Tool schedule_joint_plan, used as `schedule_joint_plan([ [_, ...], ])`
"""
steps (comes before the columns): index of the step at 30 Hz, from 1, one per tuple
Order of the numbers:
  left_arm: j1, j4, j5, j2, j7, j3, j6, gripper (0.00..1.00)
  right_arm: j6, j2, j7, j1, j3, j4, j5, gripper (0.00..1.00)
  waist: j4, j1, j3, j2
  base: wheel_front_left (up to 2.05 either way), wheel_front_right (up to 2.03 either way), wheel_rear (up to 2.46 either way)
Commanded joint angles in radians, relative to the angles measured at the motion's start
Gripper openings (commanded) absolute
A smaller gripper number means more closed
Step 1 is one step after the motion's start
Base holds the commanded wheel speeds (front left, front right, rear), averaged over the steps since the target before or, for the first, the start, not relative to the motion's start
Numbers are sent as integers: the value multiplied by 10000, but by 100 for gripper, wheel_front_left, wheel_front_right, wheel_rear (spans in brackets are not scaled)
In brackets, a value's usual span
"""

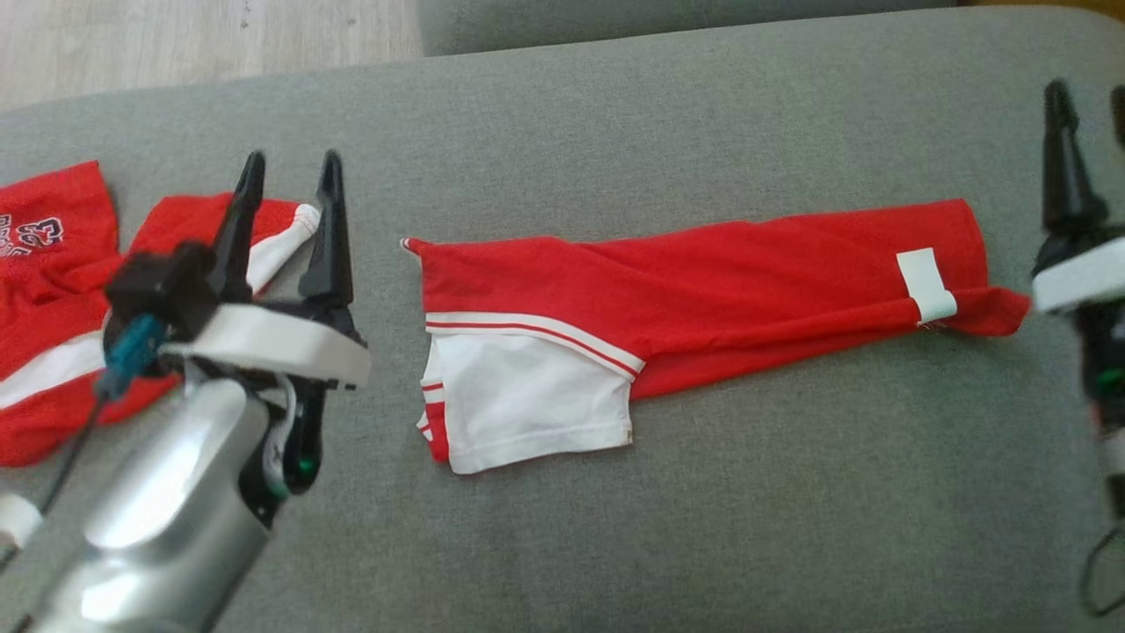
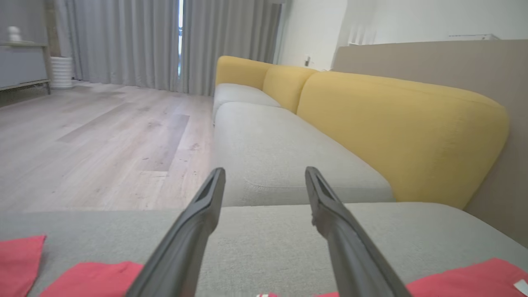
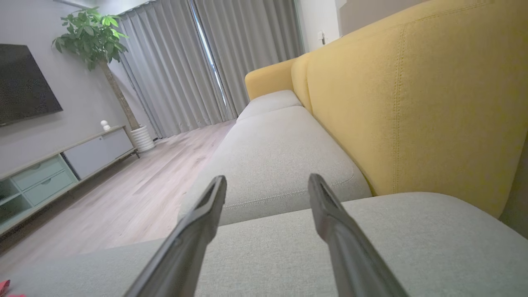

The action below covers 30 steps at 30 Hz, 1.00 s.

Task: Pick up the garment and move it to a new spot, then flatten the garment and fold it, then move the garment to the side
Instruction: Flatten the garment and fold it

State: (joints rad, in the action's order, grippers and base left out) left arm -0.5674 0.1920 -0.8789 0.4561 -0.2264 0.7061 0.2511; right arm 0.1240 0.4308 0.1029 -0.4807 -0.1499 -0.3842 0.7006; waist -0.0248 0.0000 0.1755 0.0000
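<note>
The red-and-white garment (image 1: 703, 299) lay as a long, narrow strip across the middle of the grey sofa cushion (image 1: 615, 545), with its white panel at the left end and a label tab near the right. The left claw (image 1: 293, 163) hovered spread and empty to its left, over a second red garment (image 1: 53, 290). The right claw (image 3: 267, 181) stood equally wide and empty just beyond the strip's right end. A crosswise fold seemed due: pinch both corners of one short end, lift low, and carry them across evenly so the edges meet without dragging the lower layers.
</note>
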Motion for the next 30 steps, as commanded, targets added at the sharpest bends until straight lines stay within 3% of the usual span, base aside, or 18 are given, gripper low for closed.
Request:
schedule_joint_plan([
  [1,-165,-130,133,109,-212,-627,162,100,67,-220,380,185,167,464,-223,100,37,0,-51,0,0,0,0],
  [2,-165,-130,133,109,-212,-627,162,100,67,-220,380,185,167,464,-223,100,37,0,-51,0,0,0,0],
  [8,899,-108,1107,-741,-347,-1456,52,100,67,-1891,1036,1214,846,967,-1100,100,103,0,-181,0,0,0,0],
  [14,2168,-212,2604,-1675,-351,-2534,-446,100,67,-2981,1218,2100,1017,876,-2112,100,129,0,-282,0,0,0,0],
  [24,2598,243,3955,-2621,-353,-3391,-1459,100,67,-3159,1047,2169,1629,295,-3064,100,227,0,-194,0,0,0,0],
  [30,2486,439,4372,-2898,-353,-3641,-1851,100,67,-3402,213,1513,3382,-643,-4080,100,267,0,68,0,0,0,0],
])
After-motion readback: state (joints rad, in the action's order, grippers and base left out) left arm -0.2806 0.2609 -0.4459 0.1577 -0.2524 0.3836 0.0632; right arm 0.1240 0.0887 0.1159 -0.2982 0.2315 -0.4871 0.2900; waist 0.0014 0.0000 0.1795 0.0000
